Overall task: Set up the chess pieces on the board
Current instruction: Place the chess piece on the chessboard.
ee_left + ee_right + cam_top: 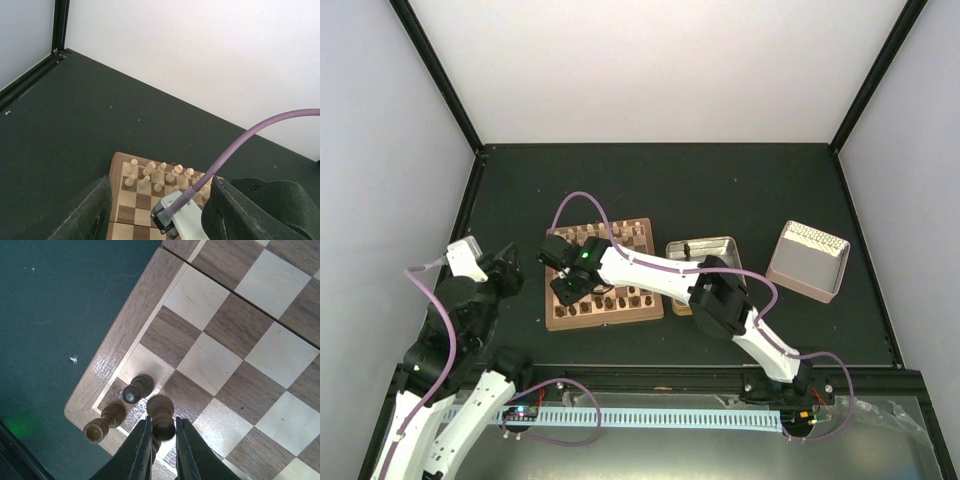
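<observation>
One tiny dark brown wooden chess piece (160, 412) is pinched by the right gripper (162, 431) at a corner of the checked wooden chessboard (240, 340). The left gripper (160, 212) is held spread.

Counter (720, 190): dark, matte, flat. You have three items lying directly on it.
1. Board (610, 320): checked wood with a reddish-brown border, at 9 o'clock from the counter's middle.
2. Metal tin (720, 243): shiny, square, open-topped, just beside the board at its 3 o'clock; you cannot tell whether they touch.
3. Pale box (800, 285): open-topped, at the tin's 3 o'clock, apart from it, turned askew.
</observation>
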